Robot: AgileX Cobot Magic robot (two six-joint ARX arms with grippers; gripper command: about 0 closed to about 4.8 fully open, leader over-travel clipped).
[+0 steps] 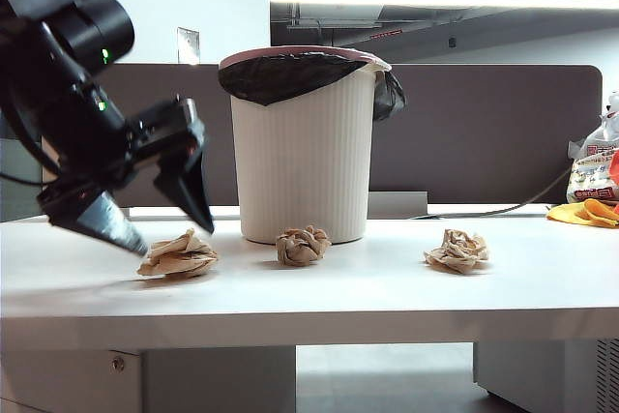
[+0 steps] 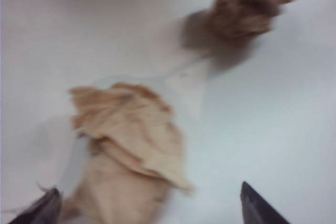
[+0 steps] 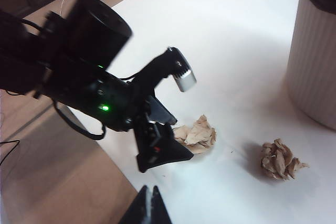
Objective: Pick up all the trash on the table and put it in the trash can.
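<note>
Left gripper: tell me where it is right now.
In the exterior view the left gripper hangs open at the table's left end, over the leftmost paper wad, left of the trash can.

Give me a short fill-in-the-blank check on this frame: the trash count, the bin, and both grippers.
1. ____ crumpled paper wads lie on the table.
2. The trash can stands ____ the middle wad.
3. The left gripper is ____ beside the leftmost wad.
4. The right gripper, seen only in the right wrist view, is ____.

Missing words: three; behind; open; shut
</note>
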